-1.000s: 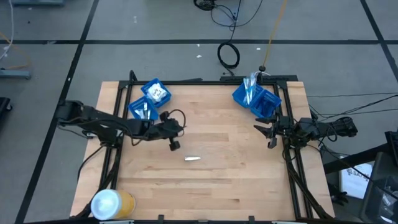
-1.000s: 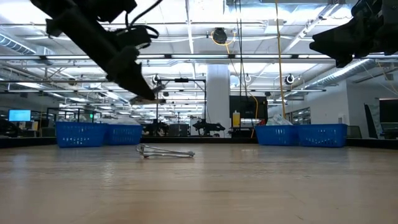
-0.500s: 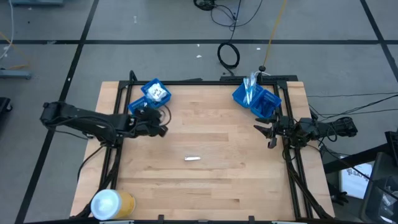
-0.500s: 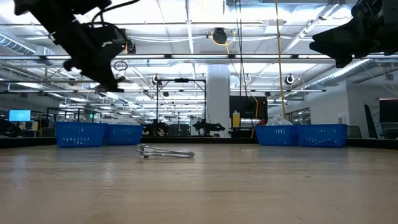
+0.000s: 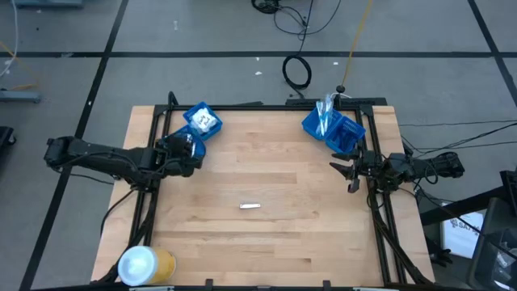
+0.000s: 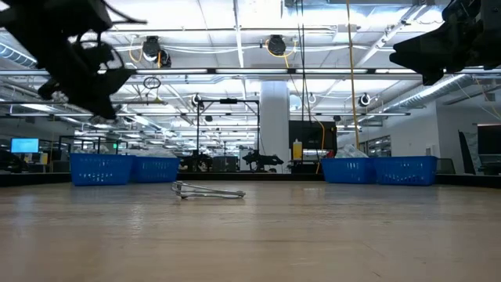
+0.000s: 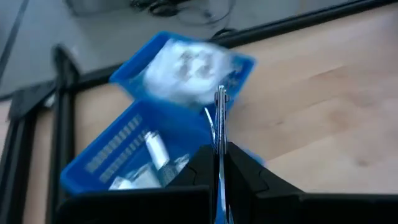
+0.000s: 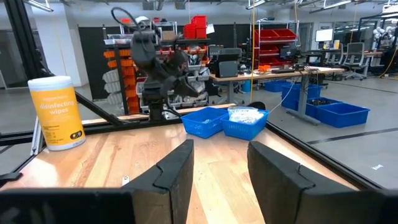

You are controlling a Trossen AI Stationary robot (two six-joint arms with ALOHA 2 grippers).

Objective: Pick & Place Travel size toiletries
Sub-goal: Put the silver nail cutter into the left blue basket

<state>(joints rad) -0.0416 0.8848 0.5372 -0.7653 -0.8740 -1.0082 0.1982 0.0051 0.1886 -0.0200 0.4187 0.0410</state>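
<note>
Wooden tabletop (image 5: pixel 266 234) seen from above. At its near left corner stands a yellow canister (image 8: pixel 57 112) labelled "disinfecting wipes". Farther back, the left gripper (image 5: pixel 191 145) hangs over two blue bins (image 5: pixel 194 129), clenched on a thin silver nail clipper. Another small toiletry (image 5: pixel 250 205) lies mid-table. At right, the right gripper (image 5: pixel 342 173) waits, fingers parted, empty.

I see blue bins (image 5: pixel 194 129), a silver nail clipper on pale wood table (image 5: pixel 283 234), yellow-and-white canister (image 5: pixel 145 264).

Thin silver nail clipper upright in claw; another flat mid-table.
</note>
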